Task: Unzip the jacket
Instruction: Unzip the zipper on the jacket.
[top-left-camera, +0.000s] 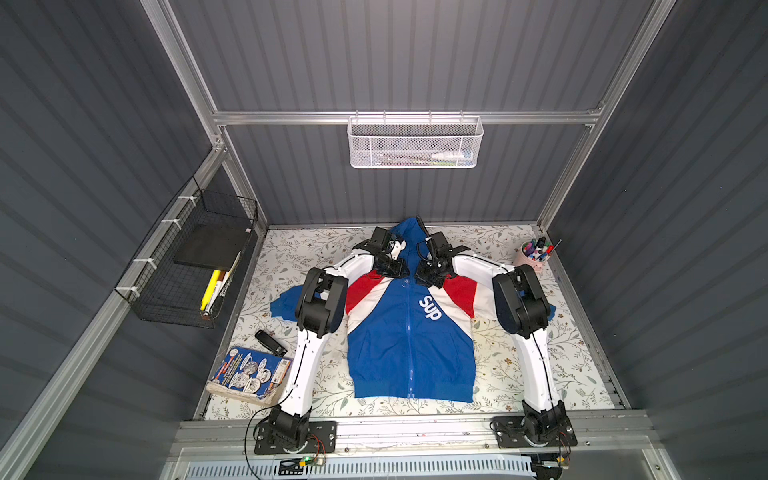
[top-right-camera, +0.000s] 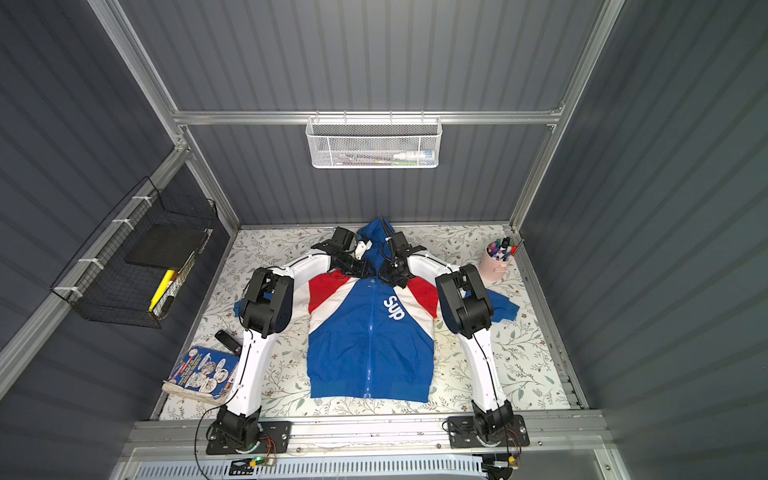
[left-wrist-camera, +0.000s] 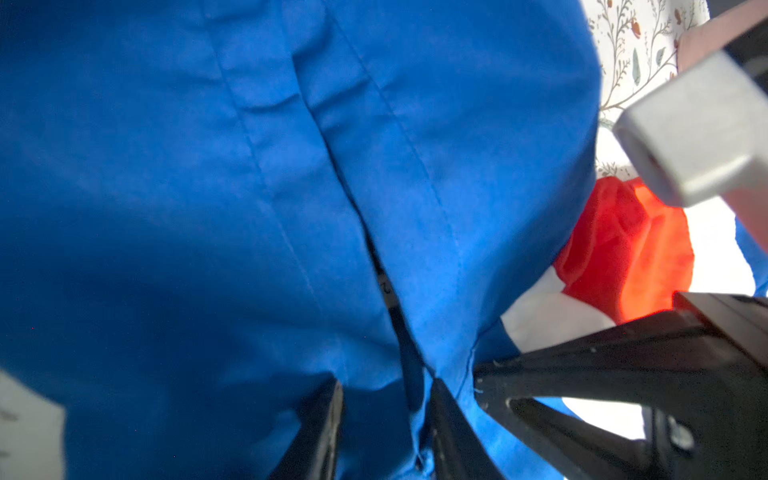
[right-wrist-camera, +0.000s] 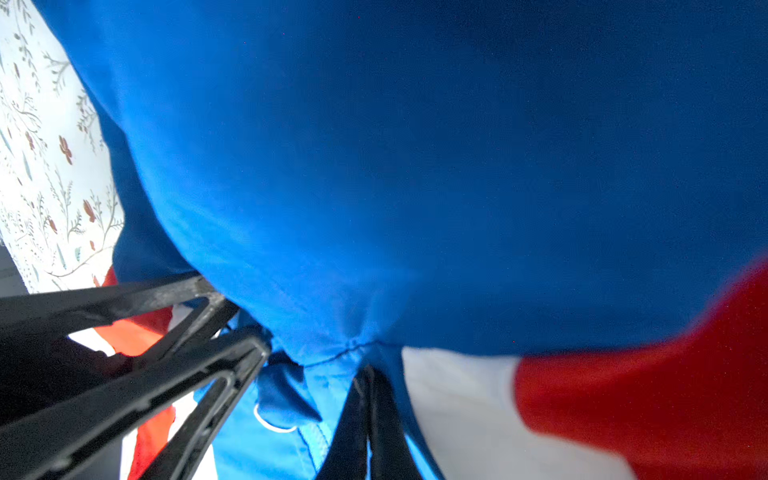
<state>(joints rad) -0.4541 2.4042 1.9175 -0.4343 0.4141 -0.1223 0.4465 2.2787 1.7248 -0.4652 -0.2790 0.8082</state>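
The jacket (top-left-camera: 409, 332) lies flat on its back on the floral table, royal blue with red and white shoulder bands, its front zip closed. Both grippers meet at its collar below the hood. My left gripper (left-wrist-camera: 386, 384) stands over the collar with its jaws apart and a fold of blue cloth between them; in a top view it is the left gripper (top-left-camera: 401, 272). My right gripper (right-wrist-camera: 368, 370) is shut, its tips pinching blue cloth at the collar seam, beside the left one (top-left-camera: 420, 277). The ring zipper pull (right-wrist-camera: 270, 422) lies between the two grippers, untouched.
A book (top-left-camera: 249, 374) and a small black device (top-left-camera: 270, 341) lie left of the left arm. A pink cup of markers (top-left-camera: 536, 253) stands at the back right. A black wire basket (top-left-camera: 187, 266) hangs on the left wall, a white mesh basket (top-left-camera: 415, 143) on the back wall.
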